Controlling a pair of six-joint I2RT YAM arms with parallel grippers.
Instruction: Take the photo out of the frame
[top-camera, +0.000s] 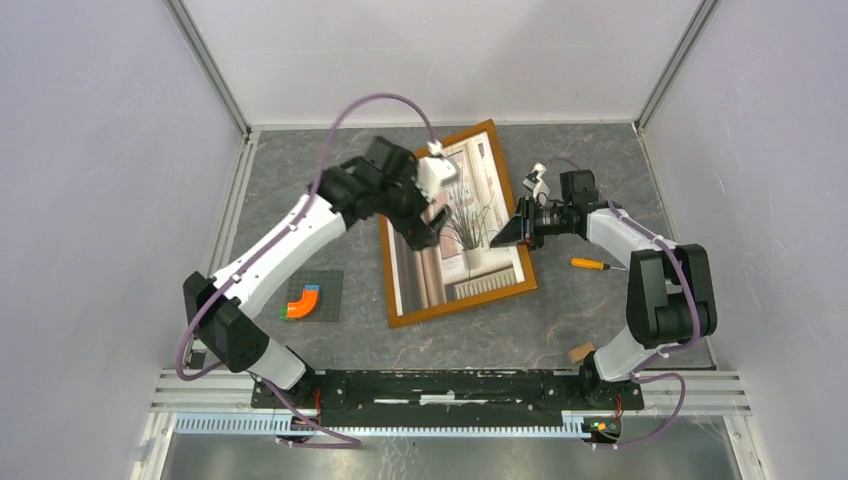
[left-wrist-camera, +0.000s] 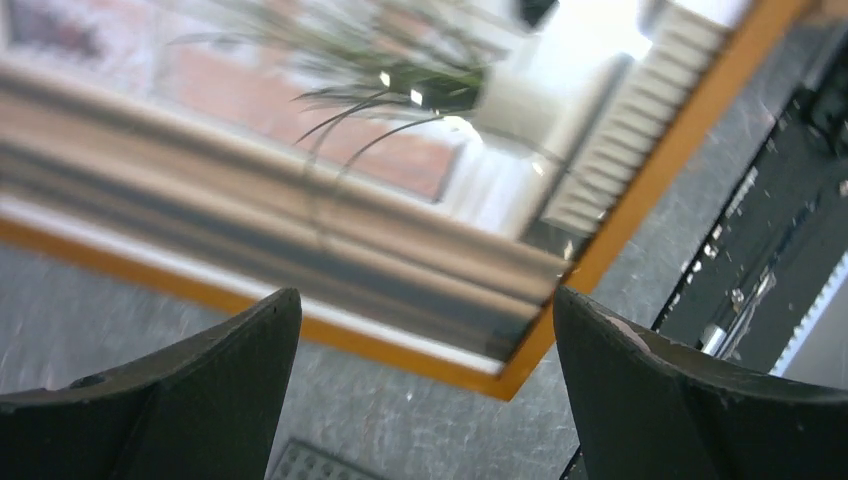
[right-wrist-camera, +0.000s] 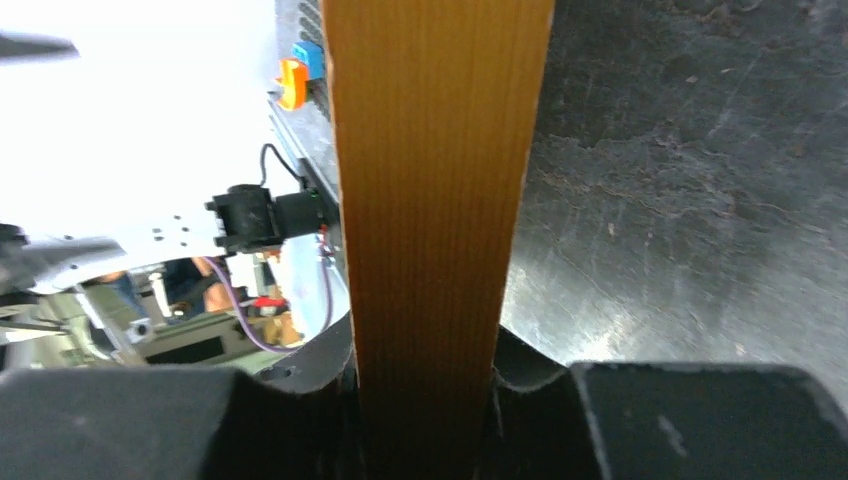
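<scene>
Removal looks barely begun: the large plant-and-window photo (top-camera: 462, 215) sits inside the narrow orange-brown wooden frame (top-camera: 460, 305), right pincer (top-camera: 512, 232) clamped on its border, left pincer (top-camera: 424, 232) wide open above.

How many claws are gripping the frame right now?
1. The right claw clamps the frame at its right edge; the left claw hangs open over the photo.

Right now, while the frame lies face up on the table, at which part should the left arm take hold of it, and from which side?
Probably its long left border, coming from the left. The frame is wide and flat, so only the narrow wooden edge fits between jaws. The right gripper pinches the opposite border this way; the left gripper hangs open above it.
</scene>
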